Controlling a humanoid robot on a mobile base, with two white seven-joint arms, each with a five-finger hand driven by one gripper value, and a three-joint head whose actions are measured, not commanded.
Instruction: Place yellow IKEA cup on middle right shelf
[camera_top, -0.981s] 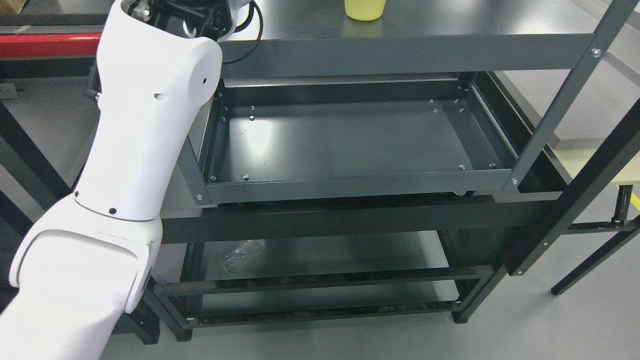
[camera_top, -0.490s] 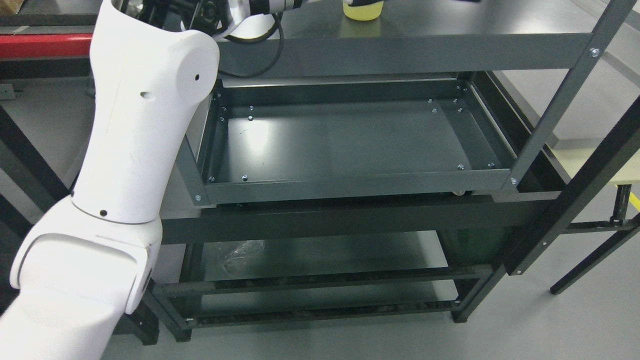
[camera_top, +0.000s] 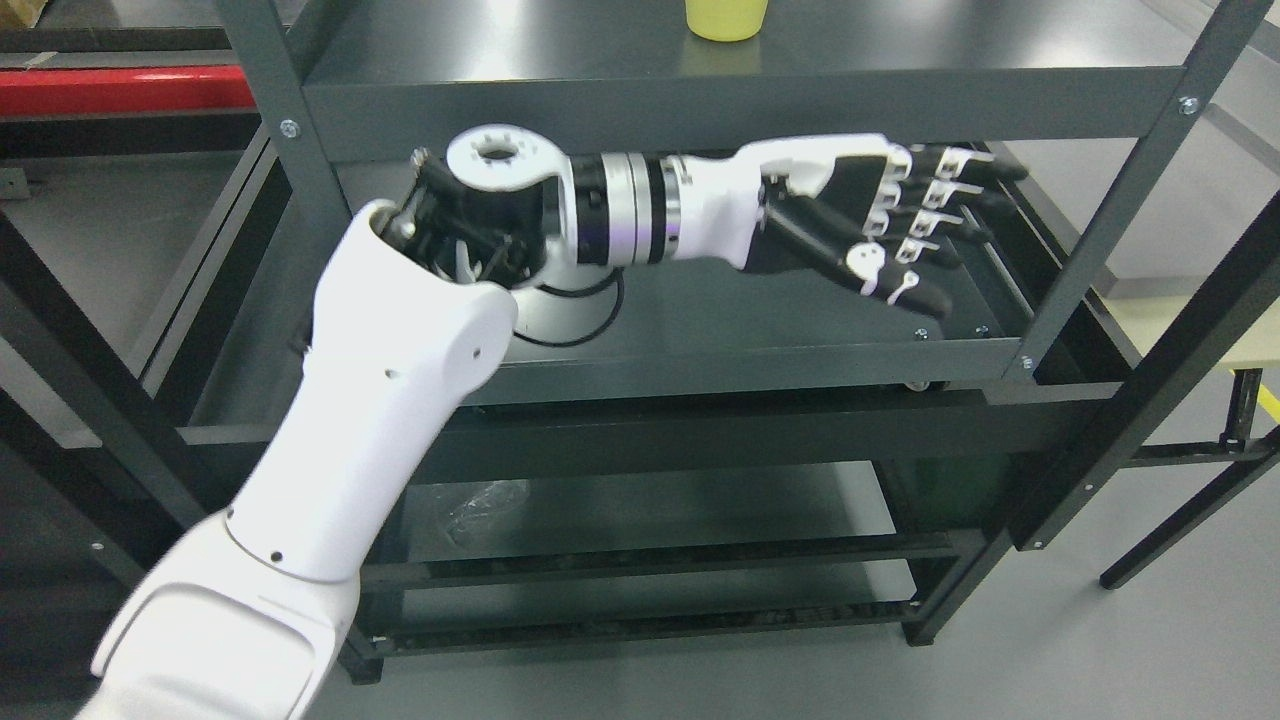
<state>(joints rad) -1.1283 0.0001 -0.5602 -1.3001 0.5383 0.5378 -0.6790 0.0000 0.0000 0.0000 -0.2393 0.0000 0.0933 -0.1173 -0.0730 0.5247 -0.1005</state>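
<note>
White casing of the left arm (camera_top: 330, 470) rises from the lower left corner and bends at a joint in front of the dark metal rack (camera_top: 740, 100), then runs level toward the right. Past a silver wrist ring, the left hand (camera_top: 860, 225) stretches out over the right part of the middle shelf (camera_top: 700, 340), its black palm turned toward the camera. Its fingers (camera_top: 950, 190) are straight and slightly spread, closed on nothing, with the thumb lying lowest, just above the shelf's front lip. A black cable (camera_top: 580, 325) hangs in a loop from the arm beneath the wrist. Above the hand, on the top shelf (camera_top: 560, 50), the yellow cup (camera_top: 727, 18) stands upright at the upper edge of the view, only its lower part showing; it is well apart from the hand and nothing touches it. Below the middle shelf, a lower shelf (camera_top: 650, 515) carries a crumpled bit of clear plastic (camera_top: 485, 505) near its left end. At the far right, a pale yellow tabletop (camera_top: 1150, 320) shows behind the rack's slanting uprights, over a grey floor (camera_top: 1100, 650).
</note>
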